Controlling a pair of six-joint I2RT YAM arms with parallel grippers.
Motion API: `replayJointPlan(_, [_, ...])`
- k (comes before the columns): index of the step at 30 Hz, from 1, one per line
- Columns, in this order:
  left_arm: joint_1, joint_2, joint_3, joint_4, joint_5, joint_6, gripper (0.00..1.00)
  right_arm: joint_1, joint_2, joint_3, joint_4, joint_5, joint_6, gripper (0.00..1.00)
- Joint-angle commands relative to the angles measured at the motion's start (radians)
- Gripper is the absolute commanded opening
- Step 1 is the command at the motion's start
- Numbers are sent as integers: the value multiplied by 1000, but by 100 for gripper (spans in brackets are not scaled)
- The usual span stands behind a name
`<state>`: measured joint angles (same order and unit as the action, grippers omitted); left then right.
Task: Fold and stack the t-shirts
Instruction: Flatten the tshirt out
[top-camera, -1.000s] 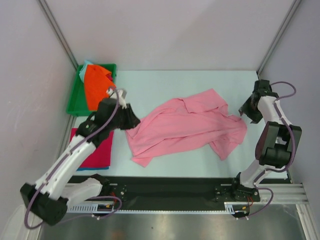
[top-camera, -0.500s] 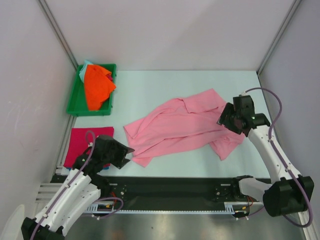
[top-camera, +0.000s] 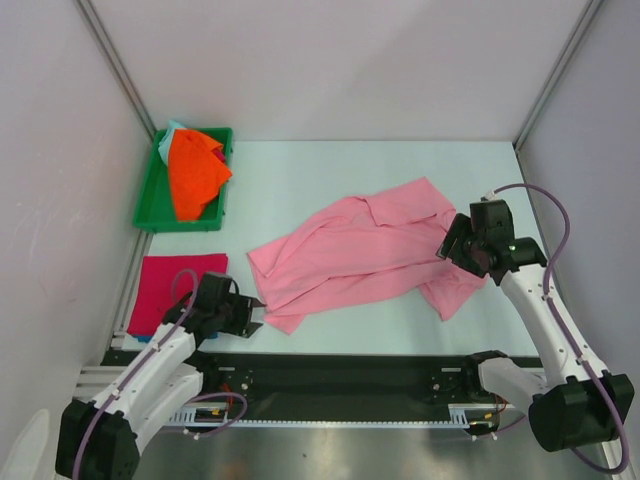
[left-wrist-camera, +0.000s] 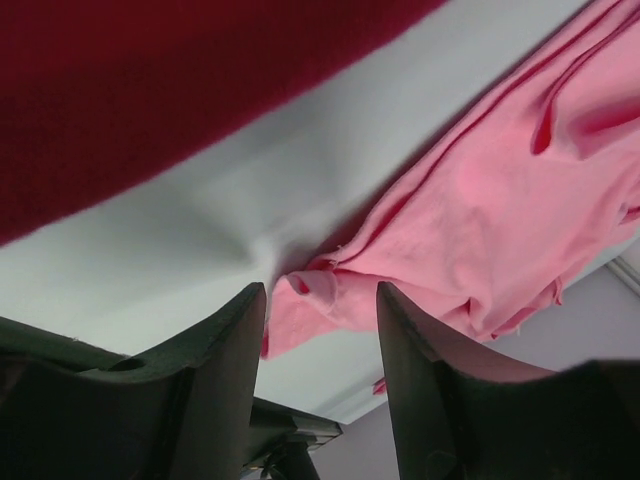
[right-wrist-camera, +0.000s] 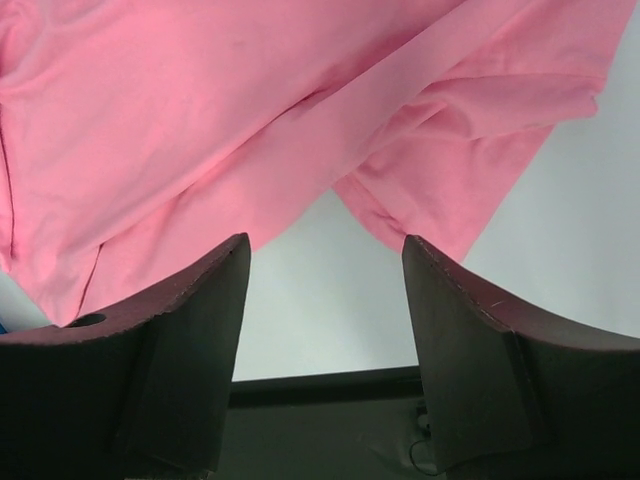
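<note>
The left gripper stood half open, a corner of the pink t-shirt lying just between its fingertips. The right gripper, open wider, hovered at the opposite hem. Each probably needed to pinch its corner squarely.

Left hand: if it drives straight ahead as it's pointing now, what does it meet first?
The left hand would likely meet the crumpled near corner of the pink t-shirt, which lies on the table in line with its open fingers. Depth is unclear.
</note>
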<state>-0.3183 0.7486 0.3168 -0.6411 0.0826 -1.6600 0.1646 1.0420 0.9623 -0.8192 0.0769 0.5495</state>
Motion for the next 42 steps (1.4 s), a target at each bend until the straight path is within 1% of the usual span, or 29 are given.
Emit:
replayJointPlan(1, [28, 3, 21, 57, 13, -35, 53, 3, 9, 15, -9, -2, -22, 67])
replayJointPlan(6, [33, 17, 16, 66, 19, -44, 50, 3, 16, 15, 0, 3, -34, 67])
replayJointPlan(10, [31, 80, 10, 86, 72, -43, 47, 1, 32, 16, 5, 1, -39, 67])
replayJointPlan(15, [32, 113, 57, 28, 68, -18, 47, 3, 39, 16, 20, 3, -36, 66])
replayJointPlan(20, [31, 136, 44, 63, 71, -37, 47, 3, 50, 13, 34, -3, -16, 66])
replayJointPlan(24, [30, 150, 30, 90, 72, -40, 41, 3, 58, 13, 38, -3, -8, 66])
replayJointPlan(28, [27, 164, 10, 124, 75, -55, 38, 4, 53, 10, 40, 6, -5, 66])
replayJointPlan(29, [27, 167, 7, 129, 75, -57, 36, 4, 53, 10, 38, 4, -6, 66])
replayJointPlan(30, [27, 172, 7, 141, 74, -55, 33, 4, 53, 7, 40, 4, -5, 66])
replayJointPlan(35, [27, 199, 8, 167, 74, -43, 28, 3, 49, -10, 34, 6, 4, 66])
replayJointPlan(36, [27, 198, 7, 169, 74, -37, 22, 4, 47, -11, 34, 3, 4, 67])
replayJointPlan(38, [28, 196, 21, 164, 69, -20, 12, 0, 49, -23, 31, -17, 12, 68])
replayJointPlan(39, [31, 196, 33, 152, 59, 29, 4, -7, 56, -27, 17, -16, 16, 69])
replayJointPlan(40, [35, 196, 74, 137, 42, 64, 1, -25, 75, -31, -16, -20, 38, 69])
replayJointPlan(42, [35, 201, 126, 63, -18, 159, 1, -59, 85, -62, -44, -46, 56, 68])
